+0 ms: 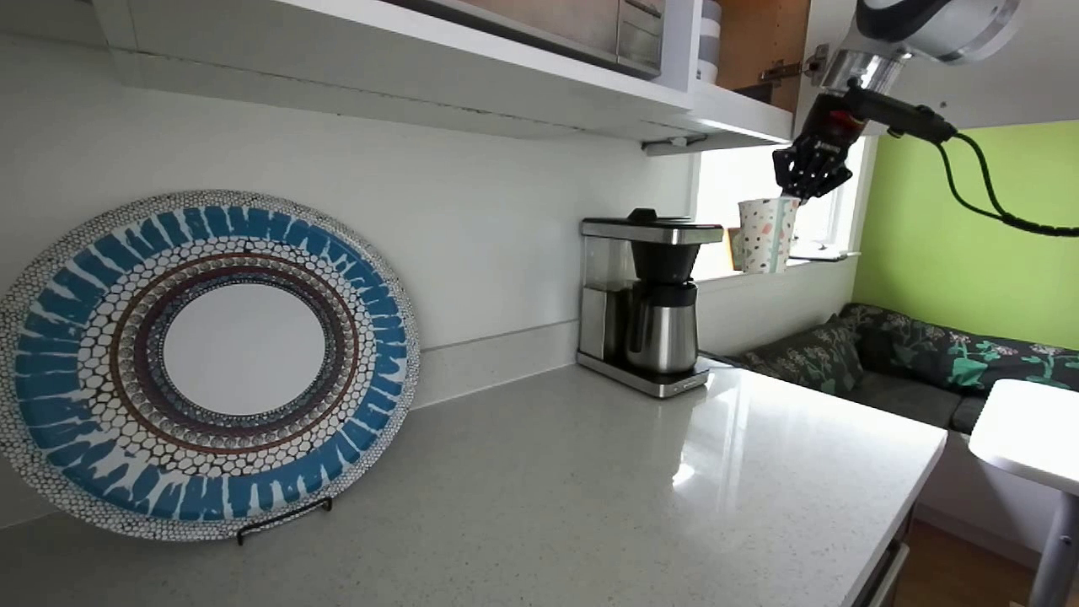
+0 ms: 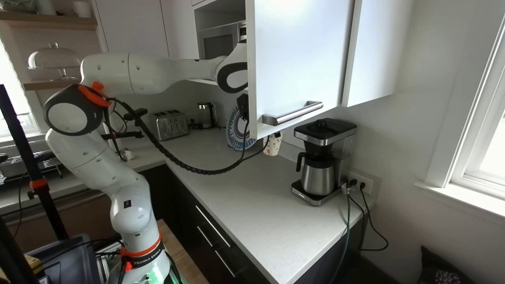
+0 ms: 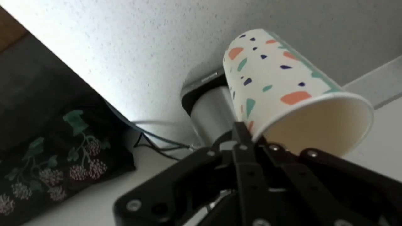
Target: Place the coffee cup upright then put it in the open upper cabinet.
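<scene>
While pincer (image 3: 253,137) grips its rim, coffee cup (image 3: 273,72) hangs upright: white, tapered, flecked coral, teal, navy.

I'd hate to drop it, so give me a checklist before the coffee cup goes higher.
1. Grip: ok, the tool pinches one side of the coffee cup.
2. Orientation: ok, mouth up and roughly upright.
3. Upper cabinet: ok, its door stands open.
4. Height: not ok, the cup hangs below the cabinet.
5. Room inside: cannot tell, a striped item shows, much else is hidden.
</scene>
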Robot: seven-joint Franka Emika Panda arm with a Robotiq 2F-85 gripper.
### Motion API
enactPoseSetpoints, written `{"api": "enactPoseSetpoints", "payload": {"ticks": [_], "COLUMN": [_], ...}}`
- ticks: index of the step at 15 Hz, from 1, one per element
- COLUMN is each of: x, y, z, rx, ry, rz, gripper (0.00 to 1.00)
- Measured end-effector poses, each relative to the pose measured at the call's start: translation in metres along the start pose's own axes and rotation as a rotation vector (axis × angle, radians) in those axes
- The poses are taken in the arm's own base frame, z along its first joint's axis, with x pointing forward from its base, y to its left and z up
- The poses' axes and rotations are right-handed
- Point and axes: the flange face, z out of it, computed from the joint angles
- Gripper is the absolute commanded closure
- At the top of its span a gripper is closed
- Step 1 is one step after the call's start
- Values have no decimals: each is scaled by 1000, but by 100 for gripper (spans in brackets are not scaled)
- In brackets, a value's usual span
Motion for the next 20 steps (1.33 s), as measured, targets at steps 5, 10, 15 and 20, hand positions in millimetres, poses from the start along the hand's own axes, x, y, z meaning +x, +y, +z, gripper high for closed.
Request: {"api": "enactPoseSetpoints", "payload": {"ticks": [5, 10, 15, 20], "x": [22, 33, 40, 52], "y": [1, -1, 11, 19], "z": [-66, -127, -170, -193], "rx": [17, 50, 96, 153], "ry": [140, 253, 296, 312], "rz": [-122, -272, -337, -332], "gripper": [99, 99, 99, 99]}}
